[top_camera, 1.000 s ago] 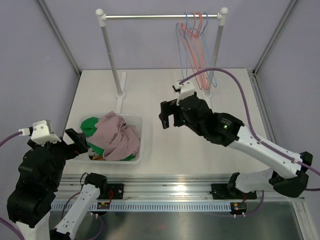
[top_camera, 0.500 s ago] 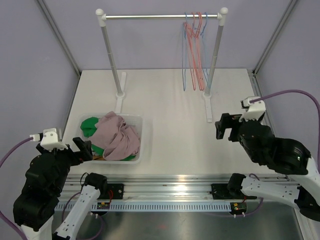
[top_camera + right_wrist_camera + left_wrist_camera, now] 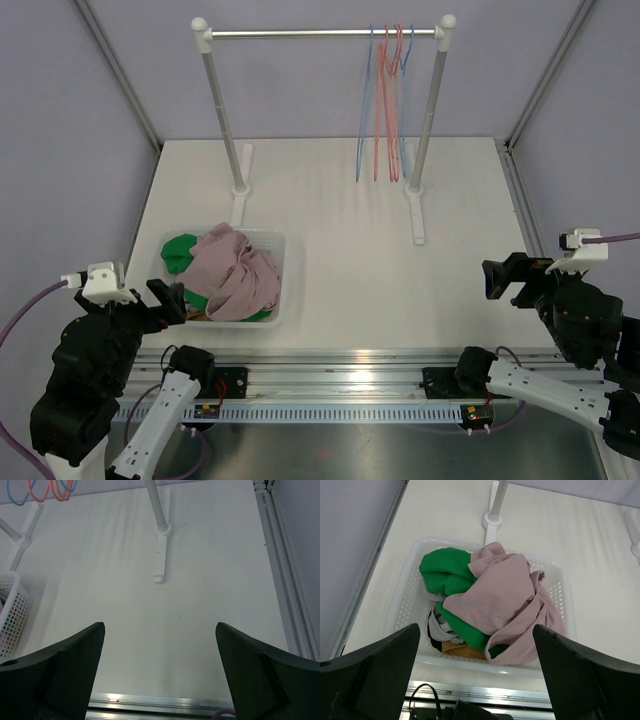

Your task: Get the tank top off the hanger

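Several bare wire hangers (image 3: 385, 110), red and blue, hang at the right end of the rack rod (image 3: 300, 33); no garment is on them. A pink garment (image 3: 235, 272) lies on top of green clothes in the white basket (image 3: 285, 285). In the left wrist view the pink garment (image 3: 505, 595) drapes over the green cloth (image 3: 442, 570). My left gripper (image 3: 160, 300) is open and empty, at the basket's near left corner. My right gripper (image 3: 505, 278) is open and empty at the table's near right, far from the hangers.
The rack's two posts stand on flat feet (image 3: 160, 555) at the back of the table. The hangers' lower loops (image 3: 47, 490) and a basket corner (image 3: 10, 615) show in the right wrist view. A metal rail (image 3: 330, 385) runs along the near edge.
My right arm has pulled back from the hangers to the near right side. The hangers have swung and now hang straighter. My left arm has dropped slightly.
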`<action>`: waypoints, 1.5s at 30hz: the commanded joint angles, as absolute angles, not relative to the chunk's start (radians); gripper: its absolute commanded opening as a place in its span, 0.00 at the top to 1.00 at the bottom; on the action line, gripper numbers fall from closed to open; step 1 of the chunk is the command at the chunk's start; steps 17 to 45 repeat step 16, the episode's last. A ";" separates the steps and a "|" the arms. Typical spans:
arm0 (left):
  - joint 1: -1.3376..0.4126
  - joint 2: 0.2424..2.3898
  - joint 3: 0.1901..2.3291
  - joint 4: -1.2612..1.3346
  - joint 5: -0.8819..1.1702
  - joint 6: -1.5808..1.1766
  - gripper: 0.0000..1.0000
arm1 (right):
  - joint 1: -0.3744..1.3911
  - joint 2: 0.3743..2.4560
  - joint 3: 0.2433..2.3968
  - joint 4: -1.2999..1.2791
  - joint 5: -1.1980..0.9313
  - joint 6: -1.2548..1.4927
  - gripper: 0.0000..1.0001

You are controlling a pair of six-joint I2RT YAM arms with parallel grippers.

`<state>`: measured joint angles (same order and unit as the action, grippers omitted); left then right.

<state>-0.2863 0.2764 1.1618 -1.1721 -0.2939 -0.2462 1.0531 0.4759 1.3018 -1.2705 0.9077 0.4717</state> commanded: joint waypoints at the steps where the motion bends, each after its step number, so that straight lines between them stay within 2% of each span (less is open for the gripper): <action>1: -0.290 0.268 1.152 -1.115 -0.272 -0.229 0.01 | 1.055 0.489 1.302 -1.270 0.937 0.473 0.01; 16: -0.290 0.268 1.131 -1.095 -0.270 -0.236 0.01 | 1.055 0.598 1.281 -1.250 0.965 0.486 0.00; 45: -0.290 0.268 1.131 -1.095 -0.270 -0.236 0.01 | 1.055 0.598 1.281 -1.250 0.965 0.486 0.00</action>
